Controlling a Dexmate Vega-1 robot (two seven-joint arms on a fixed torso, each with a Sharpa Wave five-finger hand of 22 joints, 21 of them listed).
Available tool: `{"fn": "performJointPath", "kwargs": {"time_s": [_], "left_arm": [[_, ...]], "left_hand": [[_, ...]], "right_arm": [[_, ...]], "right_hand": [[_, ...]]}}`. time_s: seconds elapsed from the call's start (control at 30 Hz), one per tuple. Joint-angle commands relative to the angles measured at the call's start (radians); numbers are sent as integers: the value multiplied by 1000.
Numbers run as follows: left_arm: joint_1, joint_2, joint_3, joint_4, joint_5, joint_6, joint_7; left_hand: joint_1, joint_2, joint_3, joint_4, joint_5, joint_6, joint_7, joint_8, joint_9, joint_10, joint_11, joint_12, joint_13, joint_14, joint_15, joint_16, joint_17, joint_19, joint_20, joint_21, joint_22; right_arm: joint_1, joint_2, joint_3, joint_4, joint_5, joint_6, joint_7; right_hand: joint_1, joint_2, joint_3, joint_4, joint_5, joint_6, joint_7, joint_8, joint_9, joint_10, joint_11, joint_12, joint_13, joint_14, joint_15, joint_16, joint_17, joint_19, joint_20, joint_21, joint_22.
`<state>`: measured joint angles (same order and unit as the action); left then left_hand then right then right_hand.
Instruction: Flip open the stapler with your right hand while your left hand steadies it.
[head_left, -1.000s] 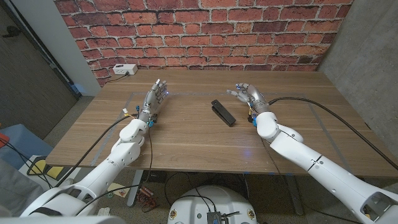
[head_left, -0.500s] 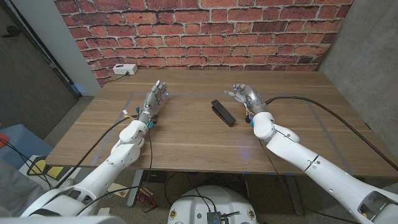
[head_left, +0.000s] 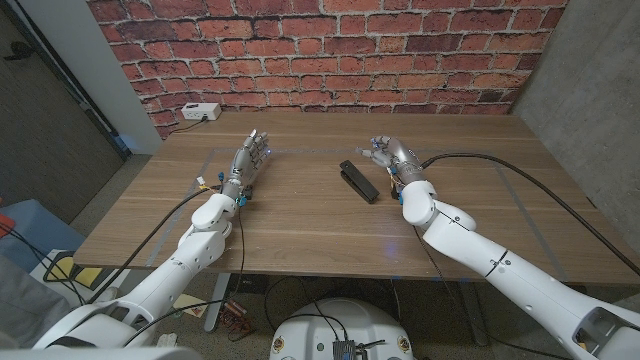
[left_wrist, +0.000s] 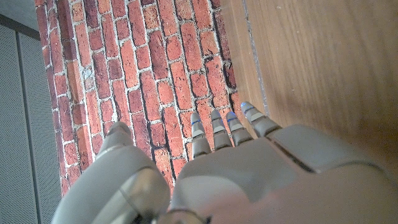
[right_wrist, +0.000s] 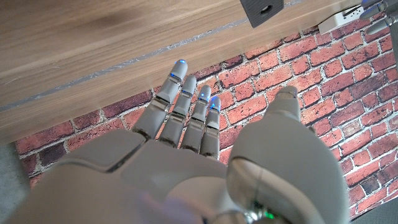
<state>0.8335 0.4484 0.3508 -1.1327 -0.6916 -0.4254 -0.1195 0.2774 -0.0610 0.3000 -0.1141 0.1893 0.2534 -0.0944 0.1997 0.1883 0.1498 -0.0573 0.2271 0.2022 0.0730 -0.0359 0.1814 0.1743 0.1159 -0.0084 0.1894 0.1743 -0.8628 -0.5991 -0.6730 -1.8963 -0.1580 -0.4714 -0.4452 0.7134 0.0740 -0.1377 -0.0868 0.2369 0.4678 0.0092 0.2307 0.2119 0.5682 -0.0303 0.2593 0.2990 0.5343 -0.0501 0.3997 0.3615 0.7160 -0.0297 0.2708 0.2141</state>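
A white box is sitting at the table's far left corner, against the brick wall, with a cable running off it. Nearer, the left hand is standing over the left half of the table, its fingers reaching out straight and slightly apart toward the wall, holding nothing; the left wrist view is showing them side by side against the bricks, with the thumb set off to one side. The stapler, black and closed, is lying on the table at the middle, angled, well apart from the left hand and just beside the right hand, which is not touching it. The right hand is hovering to the stapler's right, fingers partly curled and close together, gripping nothing; in the right wrist view its fingers are pointing toward the table edge and wall, and the stapler's end is showing beyond them.
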Motion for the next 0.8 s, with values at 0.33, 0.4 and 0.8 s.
{"fn": "performJointPath", "kwargs": {"time_s": [0.33, 0.4, 0.8], "left_arm": [[14, 1, -3, -5, -5, -2, -1], [14, 0, -2, -5, -4, -2, -1], [10, -4, 0, 5, -6, -2, -6]], "left_hand": [[-7, 10, -8, 1, 1, 2, 5, -1, 4, 8, -1, 0, 3, 9, -42, 4, 4, -3, -5, 5, 3], [-8, 10, -9, 1, 1, 3, 6, 0, 4, 9, -1, 0, 3, 8, -41, 4, 4, -3, -4, 5, 3], [-12, 10, -11, 3, 2, 8, 7, 0, 4, 7, 0, -1, 3, 9, -42, 4, 4, -4, -5, 6, 3]], "right_arm": [[25, 8, -55, -39, -80, -141, 47], [31, 7, -59, -43, -79, -157, 60], [71, 4, -103, -58, -102, -246, 105]], "right_hand": [[-1, 4, 3, -1, 9, -3, -14, 6, 6, -1, -8, 11, 31, 15, -103, 43, 58, 32, -24, 38, 25], [-1, 3, 3, -2, 8, -10, -13, 4, 7, -9, -2, 10, 35, 4, -97, 44, 67, 31, -24, 42, 28], [-6, 1, 2, -2, 8, -31, 4, 0, 12, -43, 12, 1, 52, -30, -87, 55, 106, 12, -21, 50, 41]]}}
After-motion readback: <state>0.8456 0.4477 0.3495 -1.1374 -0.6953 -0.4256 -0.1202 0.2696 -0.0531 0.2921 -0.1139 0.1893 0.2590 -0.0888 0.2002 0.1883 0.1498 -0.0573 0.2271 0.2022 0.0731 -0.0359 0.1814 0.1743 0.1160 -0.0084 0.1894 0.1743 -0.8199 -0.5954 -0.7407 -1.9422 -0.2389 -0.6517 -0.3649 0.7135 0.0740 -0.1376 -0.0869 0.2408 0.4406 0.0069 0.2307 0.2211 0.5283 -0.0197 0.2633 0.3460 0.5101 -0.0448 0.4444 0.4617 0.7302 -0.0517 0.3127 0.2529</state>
